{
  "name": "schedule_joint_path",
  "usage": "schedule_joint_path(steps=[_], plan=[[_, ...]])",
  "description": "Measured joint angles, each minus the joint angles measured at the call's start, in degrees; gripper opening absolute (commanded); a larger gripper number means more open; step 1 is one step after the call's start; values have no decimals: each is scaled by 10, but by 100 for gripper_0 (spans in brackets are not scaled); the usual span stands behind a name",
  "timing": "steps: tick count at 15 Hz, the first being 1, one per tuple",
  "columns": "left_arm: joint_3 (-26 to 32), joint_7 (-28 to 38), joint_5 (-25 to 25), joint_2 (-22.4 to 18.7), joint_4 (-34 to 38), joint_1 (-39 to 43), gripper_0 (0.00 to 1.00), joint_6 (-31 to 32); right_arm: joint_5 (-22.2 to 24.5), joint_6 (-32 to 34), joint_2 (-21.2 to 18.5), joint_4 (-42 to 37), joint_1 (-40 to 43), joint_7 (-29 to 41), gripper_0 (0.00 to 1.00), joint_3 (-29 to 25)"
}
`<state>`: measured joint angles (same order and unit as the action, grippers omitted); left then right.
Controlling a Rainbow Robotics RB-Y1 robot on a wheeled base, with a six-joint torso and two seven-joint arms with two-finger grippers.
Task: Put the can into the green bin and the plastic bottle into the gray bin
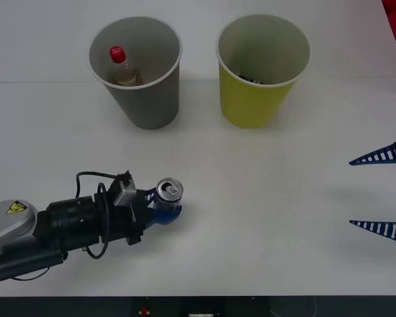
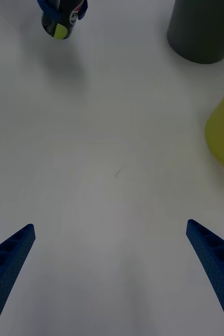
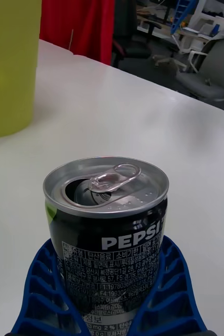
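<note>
- Currently your left claw (image 1: 166, 202) clamps the can (image 1: 169, 191), upright above the surface (image 1: 264, 198).
- Plastic bottle (image 1: 122, 66) inside gray bin (image 1: 145, 99), beyond that claw; green bin (image 1: 257, 99) alongside.
- Right claw (image 1: 379, 191) spread wide, holding nothing.

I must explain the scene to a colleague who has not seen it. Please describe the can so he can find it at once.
Above the white table, look in front of the gray bin, toward the near edge. There the left gripper is closed around the can. It is small and dark, with a silver pull-tab top, unlike both large bins.
</note>
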<state>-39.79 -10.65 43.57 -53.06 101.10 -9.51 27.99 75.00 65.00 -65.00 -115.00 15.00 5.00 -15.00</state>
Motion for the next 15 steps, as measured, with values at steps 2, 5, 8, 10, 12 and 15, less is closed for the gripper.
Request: schedule_joint_path(steps=[2, 5, 8, 10, 12, 15], plan=[[3, 105, 70, -13, 42, -1, 0, -41, 0, 0, 0, 0, 0, 0, 100, 0], [16, 265, 180, -35, 92, -3, 0, -60, 0, 0, 0, 0, 0, 0, 100, 0], [57, 461, 314, -46, 135, -5, 0, -23, 0, 0, 0, 0, 0, 0, 100, 0], [93, 584, 402, -45, 164, -6, 0, 25, 0, 0, 0, 0, 0, 0, 100, 0], [135, 703, 486, -33, 200, -7, 0, 83, 0, 0, 0, 0, 0, 0, 100, 0], [191, 847, 600, 18, 240, -36, 0, 190, 0, 0, 0, 0, 0, 0, 100, 0]])
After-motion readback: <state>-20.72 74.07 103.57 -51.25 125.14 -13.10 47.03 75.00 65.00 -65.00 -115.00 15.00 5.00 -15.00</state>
